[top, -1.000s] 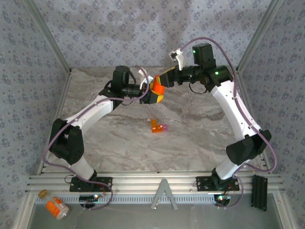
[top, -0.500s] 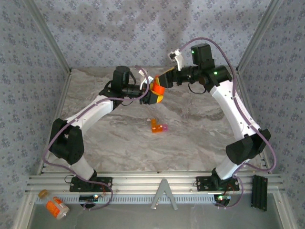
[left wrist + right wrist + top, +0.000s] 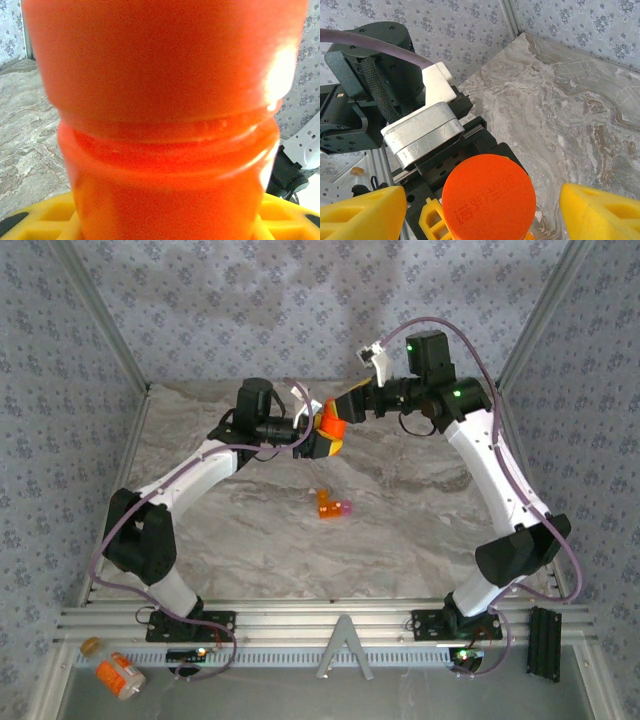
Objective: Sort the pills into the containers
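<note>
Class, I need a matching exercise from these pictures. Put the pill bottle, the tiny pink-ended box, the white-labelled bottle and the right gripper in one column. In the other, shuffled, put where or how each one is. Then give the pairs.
Column one
1. pill bottle
2. pink-ended box
3. white-labelled bottle
4. right gripper

Column two
A. lying in the metal tray at the near left corner
B. fingers apart on either side of the orange cap
C. held above the table by the left gripper
D. lying on the marble table between the arms

Pairs: 1-C, 2-D, 3-A, 4-B
</note>
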Controlling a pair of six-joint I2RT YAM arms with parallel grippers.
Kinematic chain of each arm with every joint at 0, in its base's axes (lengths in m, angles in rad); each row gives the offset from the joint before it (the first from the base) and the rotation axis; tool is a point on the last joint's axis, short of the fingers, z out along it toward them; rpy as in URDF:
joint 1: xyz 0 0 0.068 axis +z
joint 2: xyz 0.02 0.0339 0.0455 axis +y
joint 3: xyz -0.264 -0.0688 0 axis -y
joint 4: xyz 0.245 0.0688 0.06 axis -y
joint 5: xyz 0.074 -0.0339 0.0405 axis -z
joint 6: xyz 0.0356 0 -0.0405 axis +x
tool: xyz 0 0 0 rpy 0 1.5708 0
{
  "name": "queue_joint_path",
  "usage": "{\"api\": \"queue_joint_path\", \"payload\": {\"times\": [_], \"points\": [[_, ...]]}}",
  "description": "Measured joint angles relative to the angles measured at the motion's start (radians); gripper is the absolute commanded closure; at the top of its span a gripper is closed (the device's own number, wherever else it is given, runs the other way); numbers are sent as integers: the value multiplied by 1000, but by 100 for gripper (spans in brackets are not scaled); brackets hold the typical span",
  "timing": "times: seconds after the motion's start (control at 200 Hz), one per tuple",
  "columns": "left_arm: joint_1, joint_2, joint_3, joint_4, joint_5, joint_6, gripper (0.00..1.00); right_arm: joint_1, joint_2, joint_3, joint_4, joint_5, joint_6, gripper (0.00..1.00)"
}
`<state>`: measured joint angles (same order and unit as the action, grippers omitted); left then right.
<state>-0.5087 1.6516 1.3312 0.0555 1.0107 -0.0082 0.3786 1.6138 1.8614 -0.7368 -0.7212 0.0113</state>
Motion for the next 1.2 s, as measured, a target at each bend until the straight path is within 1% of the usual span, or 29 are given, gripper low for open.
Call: {"api": "queue_joint_path", "payload": {"times": [0.315, 0.675, 0.735, 0.889, 0.979, 1.069, 1.134, 1.199], "points": [[0, 0, 0, -2, 0, 12, 100, 8, 12, -1, 0, 0, 3, 20], [0, 0, 2, -3, 0, 19, 100, 8, 17, -25, -1, 0, 7, 30], [-1, 0, 2, -3, 0, 19, 100, 8, 17, -28, 0, 0, 8, 33], [-2, 0, 2, -8, -3, 18, 100, 11, 17, -36, 3, -11, 22, 47], [-2, 0, 2, -14, -9, 18, 100, 10, 16, -51, 24, -16, 31, 48], [-2, 0, 2, -31, -28, 18, 100, 11, 8, -82, 57, -14, 51, 52], [-3, 0, 2, -35, -48, 18, 100, 15, -2, -105, 84, 8, 71, 55], [-7, 0, 2, -35, -80, 18, 100, 25, -13, -128, 116, 47, 97, 55]]}}
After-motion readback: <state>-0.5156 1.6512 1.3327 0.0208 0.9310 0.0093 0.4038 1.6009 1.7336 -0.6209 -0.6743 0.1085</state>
